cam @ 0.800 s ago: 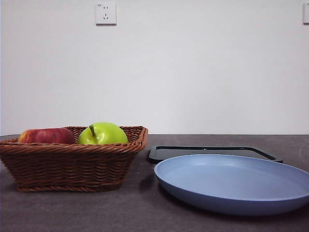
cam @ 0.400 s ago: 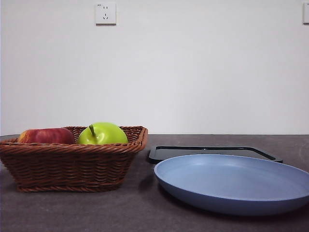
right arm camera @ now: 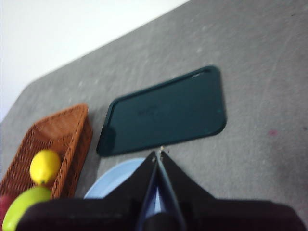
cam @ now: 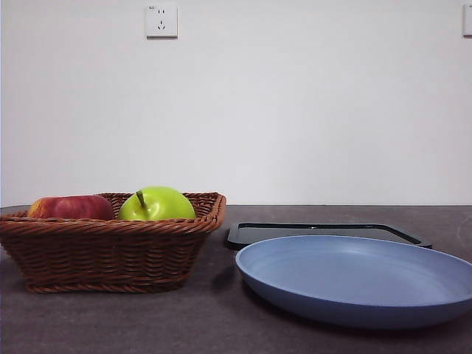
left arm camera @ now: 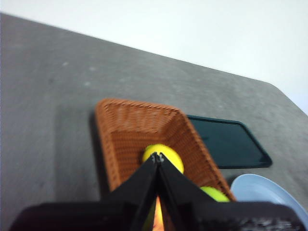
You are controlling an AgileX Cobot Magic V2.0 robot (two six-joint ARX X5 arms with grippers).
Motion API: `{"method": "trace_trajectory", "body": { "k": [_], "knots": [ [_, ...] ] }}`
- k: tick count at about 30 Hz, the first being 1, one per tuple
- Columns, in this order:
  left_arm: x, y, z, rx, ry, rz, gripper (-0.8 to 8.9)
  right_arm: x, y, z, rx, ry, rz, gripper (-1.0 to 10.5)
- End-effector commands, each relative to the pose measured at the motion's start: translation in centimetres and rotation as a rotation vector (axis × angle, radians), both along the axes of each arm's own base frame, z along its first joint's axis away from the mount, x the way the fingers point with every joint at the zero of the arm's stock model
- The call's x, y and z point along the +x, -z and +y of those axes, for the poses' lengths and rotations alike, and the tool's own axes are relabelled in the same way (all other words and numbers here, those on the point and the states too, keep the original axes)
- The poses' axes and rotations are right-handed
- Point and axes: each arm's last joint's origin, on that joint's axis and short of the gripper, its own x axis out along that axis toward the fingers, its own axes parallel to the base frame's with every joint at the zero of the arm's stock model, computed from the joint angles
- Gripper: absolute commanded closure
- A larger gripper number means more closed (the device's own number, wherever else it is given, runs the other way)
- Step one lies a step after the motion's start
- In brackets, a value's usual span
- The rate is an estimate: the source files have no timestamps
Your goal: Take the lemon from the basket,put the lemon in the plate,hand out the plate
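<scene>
step: we reach for lemon [left arm camera: 163,156] in basket [cam: 110,247] | both hands pressed together, high — left hand [left arm camera: 157,157] must spread, descend

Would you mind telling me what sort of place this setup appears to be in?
Probably an indoor lab or test bench made up as a dining scene: a bare grey table against a plain white wall with a socket, laid with a basket of fruit, a plate and a black tray.
</scene>
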Motion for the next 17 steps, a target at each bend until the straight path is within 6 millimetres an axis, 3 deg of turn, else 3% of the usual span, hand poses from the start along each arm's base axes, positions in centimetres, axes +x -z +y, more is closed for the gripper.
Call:
{"method": "trace_trajectory", "body": {
  "k": [1, 5, 13, 17],
  "knots": [
    [0.9, -1.1, -0.3, 0.031, 0.09, 0.003, 8.07, 0.7, -0.8, 0.1, -0.044, -0.065, 0.026, 9.4],
    [2.4, -1.7, -0.8, 0.032, 0.164, 0.111, 8.07, 1.9, -0.6, 0.3, -0.056, -0.156, 0.125, 9.4],
    [4.9, -1.3, -2.6, 0.091, 0.304, 0.303, 8.07, 3.8, 1.8, 0.7, -0.05, -0.283, 0.335, 9.3],
    [5.4, -0.6, -3.7, 0.098, 0.365, 0.342, 7.73, 4.8, 3.2, 1.4, -0.052, -0.333, 0.437, 7.8]
  ]
}}
